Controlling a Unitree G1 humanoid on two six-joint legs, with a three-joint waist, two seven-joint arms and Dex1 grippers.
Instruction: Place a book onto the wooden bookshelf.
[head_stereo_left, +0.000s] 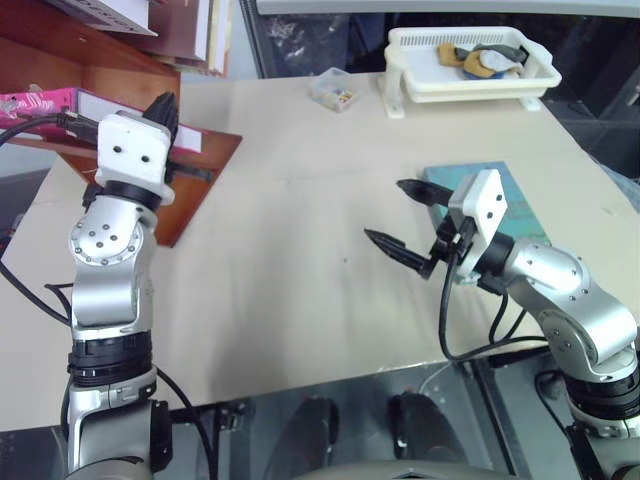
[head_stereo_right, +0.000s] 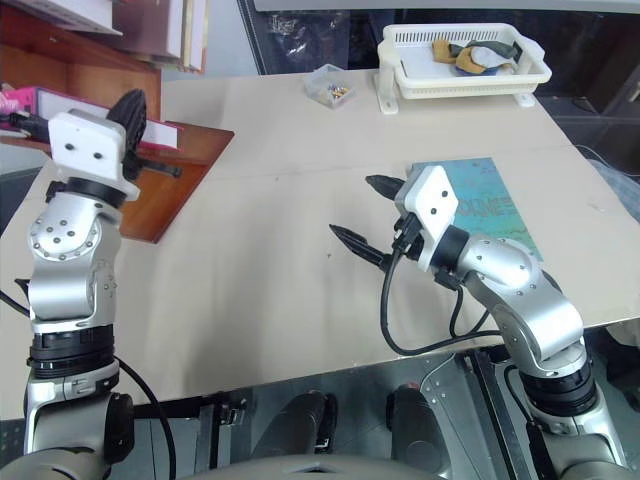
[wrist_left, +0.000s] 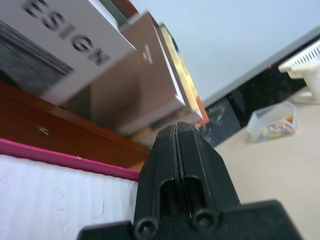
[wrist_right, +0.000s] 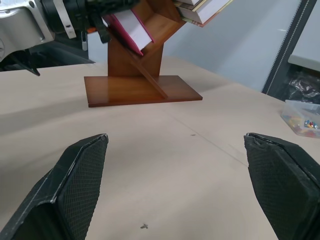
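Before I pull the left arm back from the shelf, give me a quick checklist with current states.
1. Thick bright pink book lies on a slanted board of the reddish-brown wooden bookshelf: ok.
2. Left gripper shut, nothing between its fingers: ok.
3. Left gripper clear of the pink book: cannot tell, it sits very close.
4. Book settled and unlikely to slide: cannot tell.
5. Right gripper open, over bare table, out of the way: ok.
6. Teal-green book flat on the table by the right arm: ok.

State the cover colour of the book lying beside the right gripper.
Teal-green book, clearest in the right eye view.
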